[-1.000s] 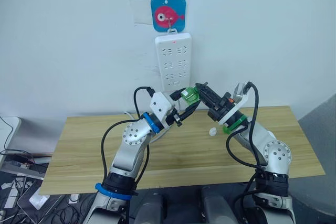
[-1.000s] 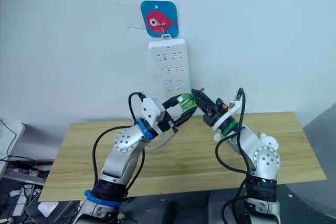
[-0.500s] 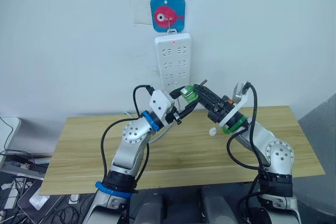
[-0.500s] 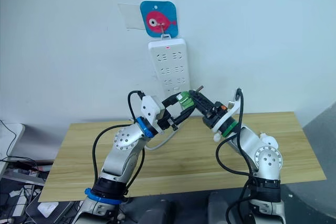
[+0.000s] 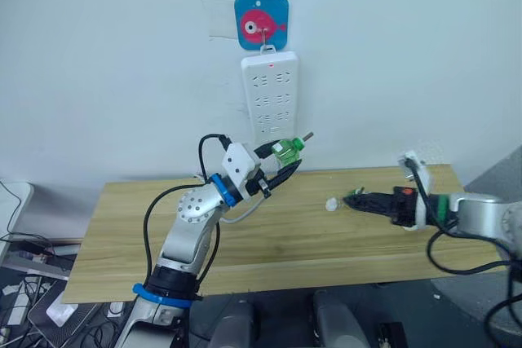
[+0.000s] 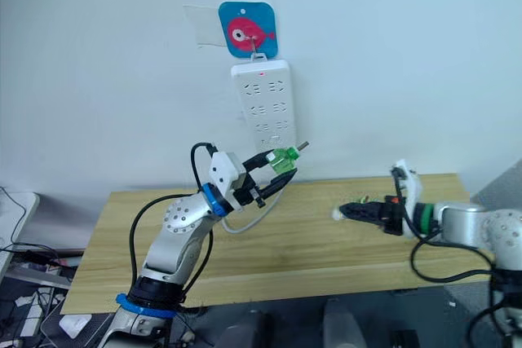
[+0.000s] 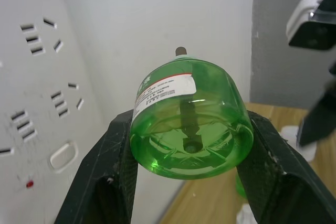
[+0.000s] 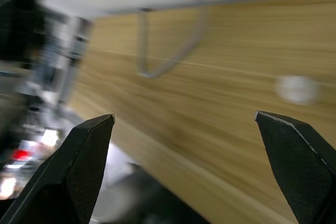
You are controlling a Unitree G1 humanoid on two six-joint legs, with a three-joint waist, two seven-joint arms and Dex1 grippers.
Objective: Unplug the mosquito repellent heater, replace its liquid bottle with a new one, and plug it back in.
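Off bottle (image 5: 285, 151) now, R fingers (image 8: 86, 153) spread low.

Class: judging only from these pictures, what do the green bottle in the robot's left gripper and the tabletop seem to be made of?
Green bottle: probably clear, glossy tinted plastic, though glass is possible; the dark wick shows through it and its moulded base catches highlights.
Tabletop: pale wood or wood-look laminate with a matt finish; straight grain lines run along it.

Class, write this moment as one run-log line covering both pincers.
left pincer: shut on green liquid bottle, raised near power strip | right pincer: open, over table
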